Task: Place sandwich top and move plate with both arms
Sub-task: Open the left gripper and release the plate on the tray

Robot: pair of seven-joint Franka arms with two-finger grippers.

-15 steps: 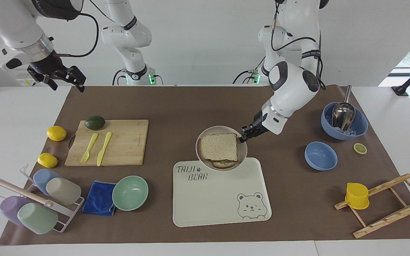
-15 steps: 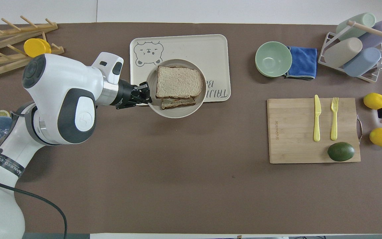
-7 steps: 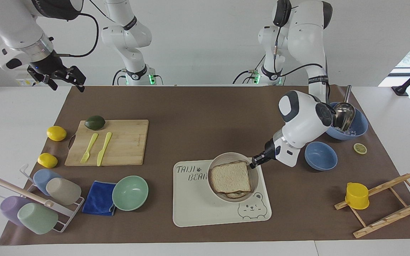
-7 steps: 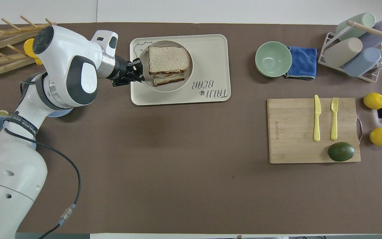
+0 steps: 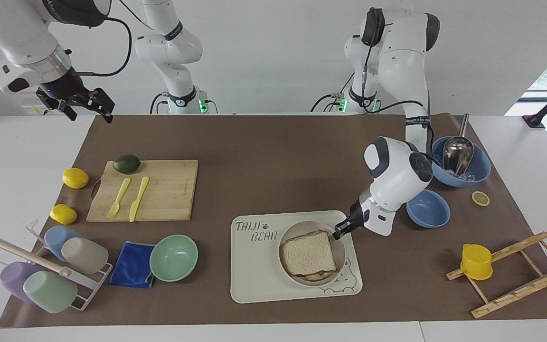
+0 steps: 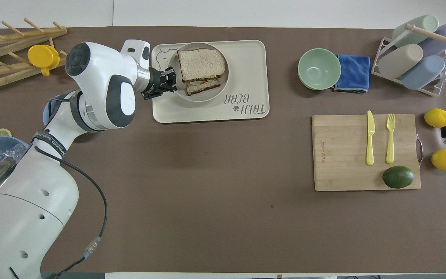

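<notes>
**Plate reaches the tray's bear corner**

Carried from the brown mat onto the tray (image 5: 264, 280) over the past second, the plate (image 5: 312, 282) now sits over the printed bear, at the tray's corner toward the left arm's end of the table. The left gripper (image 5: 339, 232) is clamped on the plate's rim on the side nearer the robots, its arm reaching low across the mat. The top (image 5: 309, 253) slice lies offset on the lower slice, leaving the plate's rim clear. In the overhead view the plate (image 6: 180, 93) covers most of the bear drawing, with the left gripper (image 6: 167, 81) at its rim.

The right gripper (image 5: 86, 102) waits high above the table edge at its own arm's end, near the board (image 5: 169, 190); its fingers are parted.

Judging by the scene, the carry is nearly complete and what remains is the set-down. Done well, that means lowering the plate level until its base rests flat on the tray, then opening the fingers and backing off along the rim line, so the stacked bread does not slide.
</notes>
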